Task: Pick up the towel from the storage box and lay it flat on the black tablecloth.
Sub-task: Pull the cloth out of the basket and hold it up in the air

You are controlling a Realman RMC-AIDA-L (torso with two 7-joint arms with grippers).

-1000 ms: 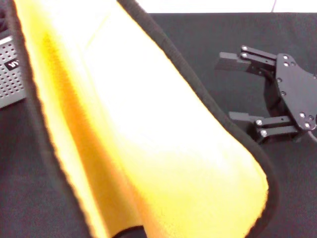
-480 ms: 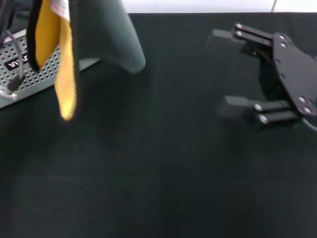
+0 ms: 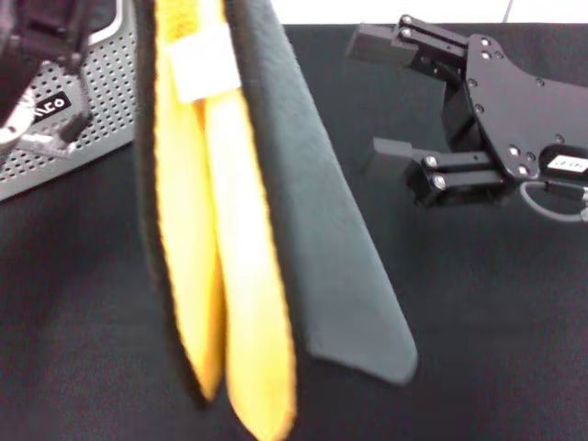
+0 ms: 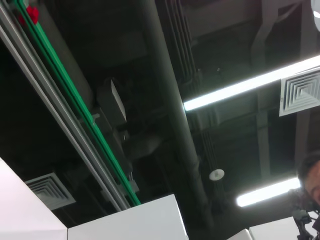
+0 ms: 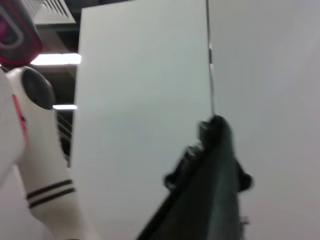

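Note:
The towel [image 3: 216,276], yellow with black trim, a grey back side and a white care label [image 3: 204,66], hangs folded lengthwise from above the head view's top edge, over the black tablecloth [image 3: 478,322]. Its lower end is near the view's bottom edge. What holds it is out of view; only dark arm parts and cables [image 3: 37,46] show at the top left. The storage box [image 3: 106,92], grey and perforated with a black label, stands behind it at the left. My right gripper [image 3: 367,99] is open and empty, to the right of the towel, apart from it.
The left wrist view shows ceiling pipes and lights. The right wrist view shows white wall panels, a white robot body [image 5: 30,150] and a dark blurred shape [image 5: 210,190]. A white surface [image 3: 395,11] borders the tablecloth's far edge.
The towel filled the view a second ago, swung far left over the box, and now hangs left of centre. The right gripper has moved left and farther back, toward the towel.

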